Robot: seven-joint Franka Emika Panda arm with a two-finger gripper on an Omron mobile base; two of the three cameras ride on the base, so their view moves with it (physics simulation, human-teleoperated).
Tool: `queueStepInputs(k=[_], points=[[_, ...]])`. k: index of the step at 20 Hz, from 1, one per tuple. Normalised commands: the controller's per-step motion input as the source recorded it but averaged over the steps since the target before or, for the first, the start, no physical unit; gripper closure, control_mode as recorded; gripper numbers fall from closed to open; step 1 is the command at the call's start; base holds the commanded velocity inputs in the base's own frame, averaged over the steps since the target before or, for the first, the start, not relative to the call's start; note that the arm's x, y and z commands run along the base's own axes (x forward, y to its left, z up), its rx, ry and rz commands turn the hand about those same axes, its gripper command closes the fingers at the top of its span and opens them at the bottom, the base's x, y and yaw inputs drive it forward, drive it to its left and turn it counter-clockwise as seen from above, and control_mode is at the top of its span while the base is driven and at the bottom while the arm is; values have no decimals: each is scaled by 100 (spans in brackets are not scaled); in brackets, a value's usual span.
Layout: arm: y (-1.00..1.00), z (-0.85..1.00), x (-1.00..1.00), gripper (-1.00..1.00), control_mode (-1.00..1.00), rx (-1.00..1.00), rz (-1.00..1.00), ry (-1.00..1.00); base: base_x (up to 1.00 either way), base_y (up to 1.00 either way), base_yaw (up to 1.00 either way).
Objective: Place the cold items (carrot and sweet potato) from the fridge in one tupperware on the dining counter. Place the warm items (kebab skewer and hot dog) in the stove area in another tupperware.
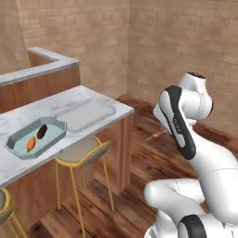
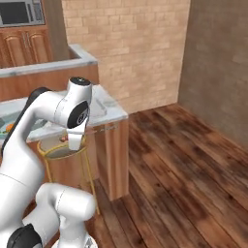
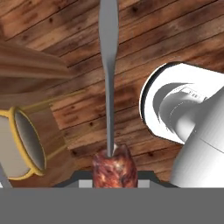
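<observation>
The fingers are clamped on the kebab skewer (image 3: 112, 168), its long axis pointing straight ahead; the empty tupperware (image 1: 86, 113) lies on the table (image 1: 14, 122), leftward.

The robot arm (image 1: 195, 139) is white and round, with smooth fat parts and black bands at its joints

Brick walls (image 2: 131, 48), wood plank floor (image 2: 184, 164), marble counter (image 1: 69, 100) w/ yellow-legged stools (image 1: 81, 153), microwave (image 2: 19, 12) above wood cabinets.
</observation>
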Motion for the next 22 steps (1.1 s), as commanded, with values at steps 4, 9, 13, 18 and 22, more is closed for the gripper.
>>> queueStepInputs(k=[4,9,13,18,22], points=[[0,0,0,100,100,0,0,0,100,-39,45],[0,0,0,100,100,0,0,0,93,-31,44],[0,0,0,100,100,0,0,0,86,-13,50],[-5,0,20,100,-100,2,7,3,77,-15,37],[-38,-10,100,100,-100,12,30,25,0,0,0]])
